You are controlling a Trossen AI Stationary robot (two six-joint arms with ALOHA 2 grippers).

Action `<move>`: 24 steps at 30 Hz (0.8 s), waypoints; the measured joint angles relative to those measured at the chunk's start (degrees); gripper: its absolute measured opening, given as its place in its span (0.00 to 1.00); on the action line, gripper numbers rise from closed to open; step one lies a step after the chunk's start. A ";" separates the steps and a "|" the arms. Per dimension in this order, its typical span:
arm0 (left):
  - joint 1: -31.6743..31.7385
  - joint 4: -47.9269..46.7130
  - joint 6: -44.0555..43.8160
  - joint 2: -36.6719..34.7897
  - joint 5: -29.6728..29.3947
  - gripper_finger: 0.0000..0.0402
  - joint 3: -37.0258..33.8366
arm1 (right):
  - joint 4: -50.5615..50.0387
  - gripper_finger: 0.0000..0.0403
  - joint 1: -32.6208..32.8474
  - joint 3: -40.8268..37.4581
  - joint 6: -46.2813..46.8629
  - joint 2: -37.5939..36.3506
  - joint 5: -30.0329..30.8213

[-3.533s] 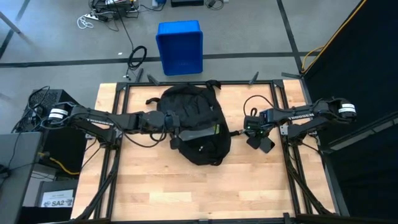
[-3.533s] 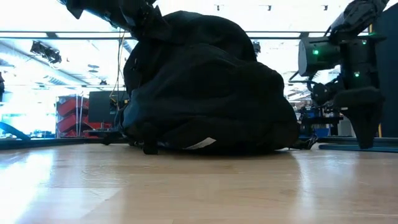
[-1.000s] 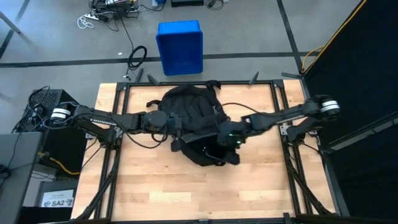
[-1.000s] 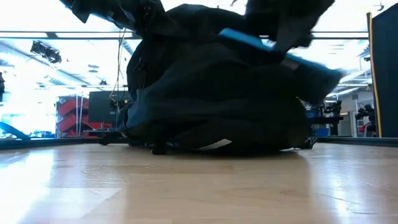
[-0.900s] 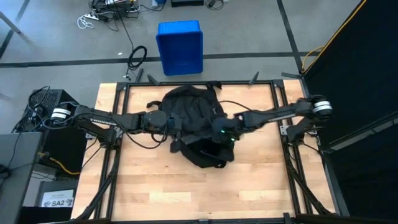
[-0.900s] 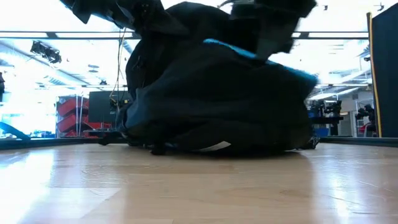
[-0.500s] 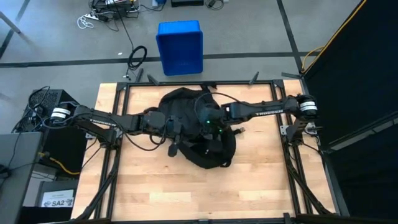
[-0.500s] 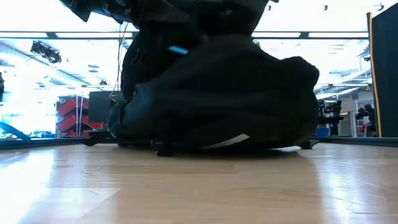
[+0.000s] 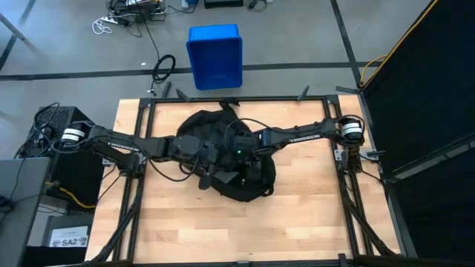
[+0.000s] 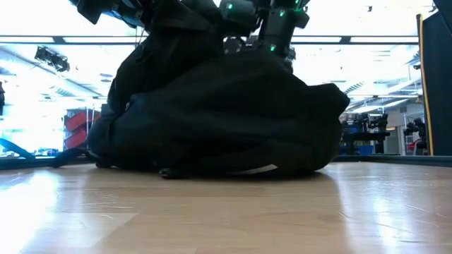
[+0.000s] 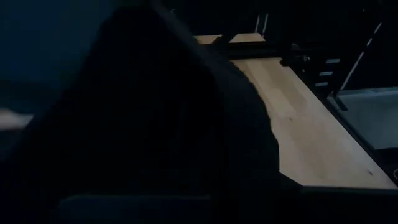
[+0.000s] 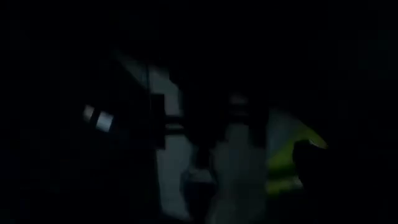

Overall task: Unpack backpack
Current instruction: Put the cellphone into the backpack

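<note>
The black backpack [image 9: 236, 172] lies on its side at the table's middle and fills the low view [image 10: 219, 120] as a slumped black heap. My left gripper [image 9: 205, 157] is at the backpack's left side, buried in its fabric; the left wrist view shows only black cloth [image 11: 143, 124] and bare table. My right gripper [image 9: 241, 147] reaches in from the right and is sunk into the backpack's top; its green-lit wrist [image 10: 272, 21] stands above the heap. The right wrist view is dark, with pale and yellow-green shapes [image 12: 283, 155] that I cannot name.
A blue plastic bin [image 9: 215, 55] stands on the floor beyond the table's far edge, with cables [image 9: 163, 68] beside it. Bare wood [image 9: 223, 222] lies between the backpack and the near edge. A black curtain [image 9: 423, 81] stands to the right.
My right arm has swung from the backpack's right side toward the table's left, over the bag, and its gripper is now a little higher. The backpack has been pushed leftward and has slumped wider. My left arm has stayed at the bag's left side.
</note>
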 joint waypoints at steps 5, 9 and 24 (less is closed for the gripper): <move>-0.17 -0.58 0.57 -0.10 -0.25 0.00 0.10 | -4.18 0.78 0.75 -0.02 1.81 -6.85 -0.23; 0.29 -2.63 0.57 -1.08 -0.28 0.00 0.17 | -6.13 0.73 2.26 -0.02 2.65 -13.44 0.12; -1.44 -21.67 5.47 -1.63 11.69 0.00 0.17 | -9.63 0.64 5.77 -1.84 6.61 -24.85 18.47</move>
